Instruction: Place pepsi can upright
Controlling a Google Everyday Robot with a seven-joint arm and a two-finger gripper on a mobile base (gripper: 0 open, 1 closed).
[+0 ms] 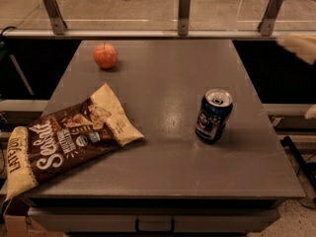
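Note:
The pepsi can [213, 115] is dark blue with a silver top. It stands upright, leaning very slightly, on the right half of the grey table [163, 83]. My gripper [295, 77] is at the right edge of the view, off the table's right side and well clear of the can. Only its two pale fingers show, one [298, 47] high and one [311, 112] lower. They stand wide apart with nothing between them.
A red apple [105, 55] sits at the back left of the table. A brown and cream snack bag [66, 138] lies at the front left, hanging over the edge. A rail with metal posts [183, 11] runs behind the table.

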